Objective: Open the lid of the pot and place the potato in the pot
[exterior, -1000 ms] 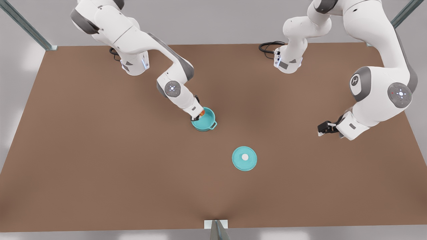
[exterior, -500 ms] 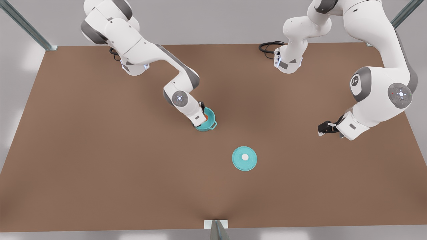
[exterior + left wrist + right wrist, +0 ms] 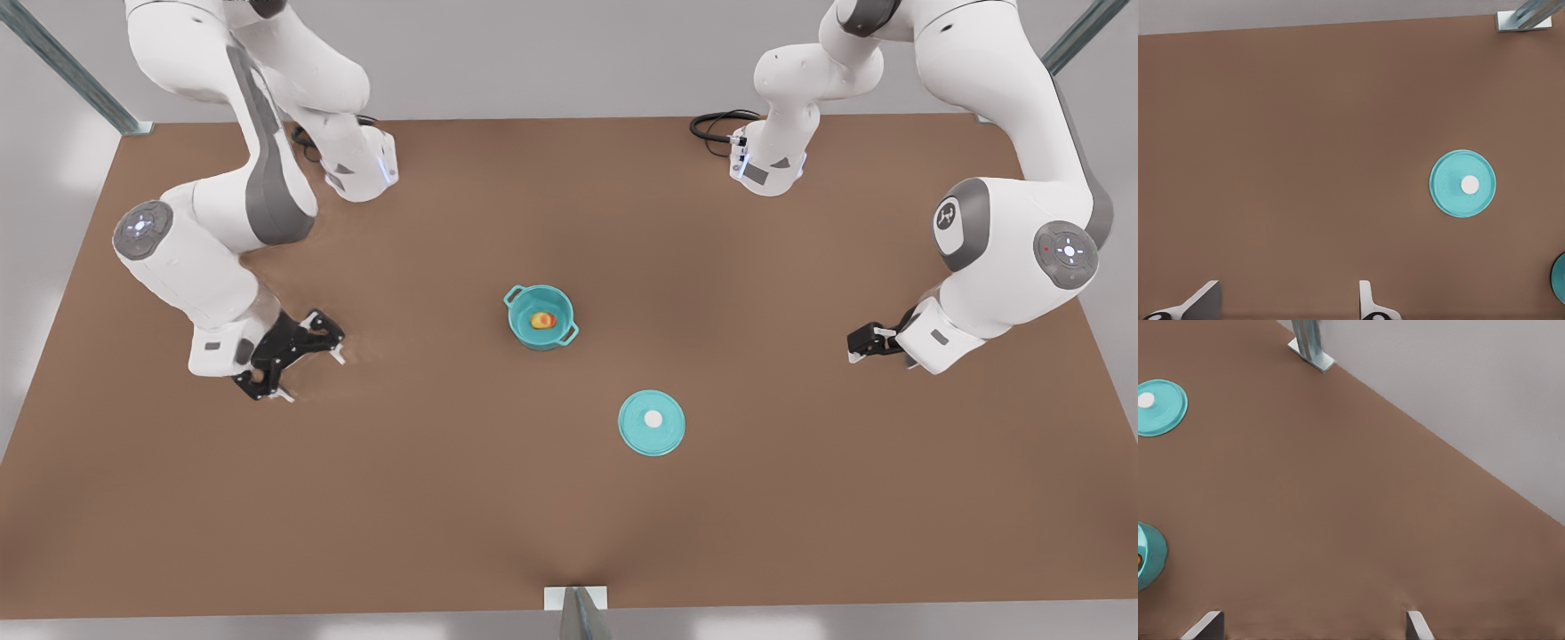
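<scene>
Left wrist view: pot (image 3: 1559, 277) clipped by the frame edge, just a rim sliver. Right wrist view: pot (image 3: 1151, 555) half cut off, potato (image 3: 1140, 557) barely an orange speck.

White arms (image 3: 267, 80) with grey joint bands, black cables (image 3: 716, 124) at bases.

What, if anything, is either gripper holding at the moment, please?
Nothing: left gripper and right gripper are open and empty; the potato lies in the pot.
</scene>
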